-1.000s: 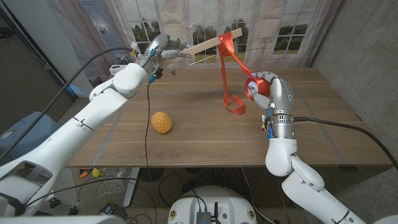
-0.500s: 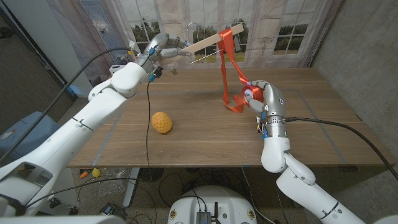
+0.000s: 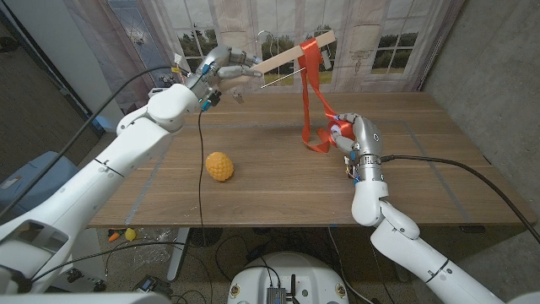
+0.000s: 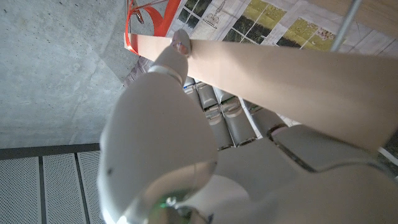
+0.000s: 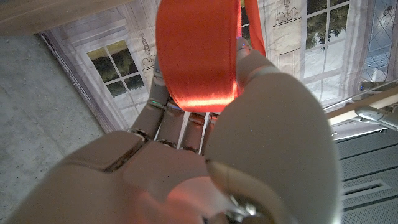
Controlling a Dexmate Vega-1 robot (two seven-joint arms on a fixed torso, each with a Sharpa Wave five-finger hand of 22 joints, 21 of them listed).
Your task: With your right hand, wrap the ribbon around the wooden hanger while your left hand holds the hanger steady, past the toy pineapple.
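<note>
The left hand (image 3: 221, 69) grips the pale wooden hanger (image 3: 291, 56) at one end, holding it raised above the far side of the brown wooden table (image 3: 439, 169). The glossy red ribbon (image 3: 310, 93) hangs looped over the hanger's other end, its tail curling onto the table. The right hand (image 3: 348, 133) has its fingers closed around the ribbon low down, well above the tabletop. The yellow toy pineapple (image 3: 219, 165) sits on the table, well apart from both hands
</note>
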